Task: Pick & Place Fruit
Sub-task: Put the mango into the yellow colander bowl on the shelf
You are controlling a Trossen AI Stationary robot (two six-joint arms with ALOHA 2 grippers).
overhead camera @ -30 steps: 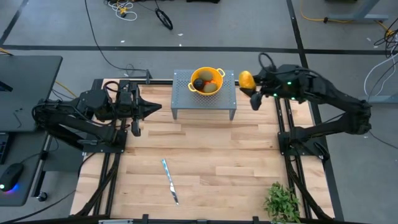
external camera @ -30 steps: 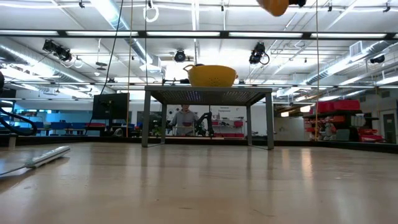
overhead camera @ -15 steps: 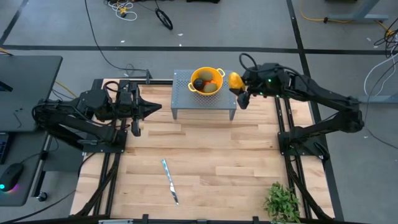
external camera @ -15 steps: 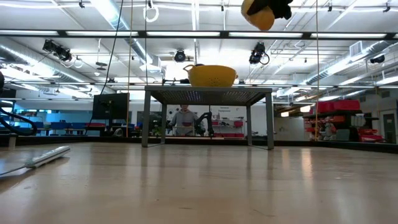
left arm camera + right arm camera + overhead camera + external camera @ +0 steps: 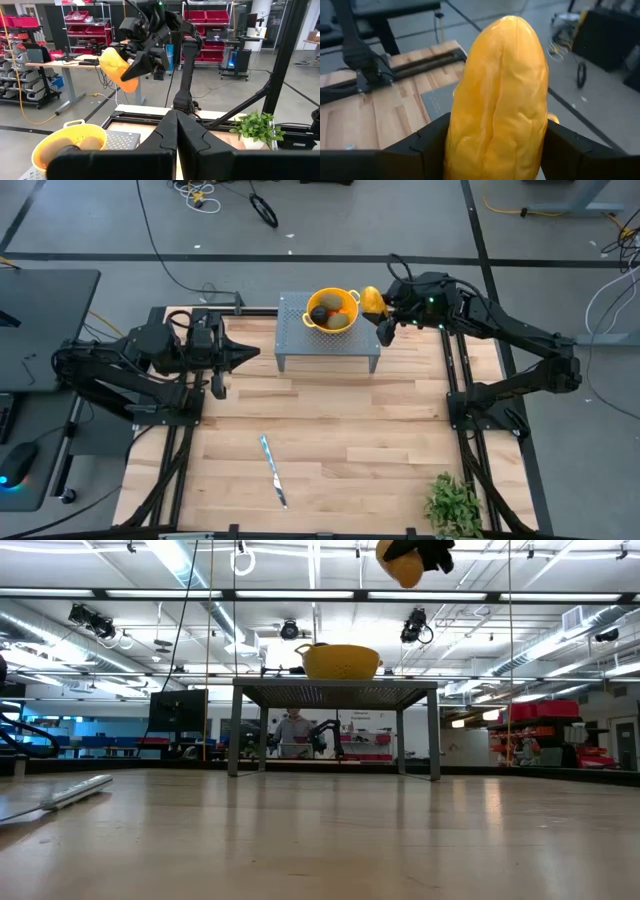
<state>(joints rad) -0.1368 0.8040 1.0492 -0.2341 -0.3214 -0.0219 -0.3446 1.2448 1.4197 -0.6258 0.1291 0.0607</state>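
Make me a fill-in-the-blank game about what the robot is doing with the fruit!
1. The right gripper holds a yellow-orange fruit up in the ____.
2. The yellow bowl stands on a small gray ____.
3. The left gripper has its fingers ____.
4. The silver knife lies on the ____ table.

Missing words: air; stand; shut; wooden
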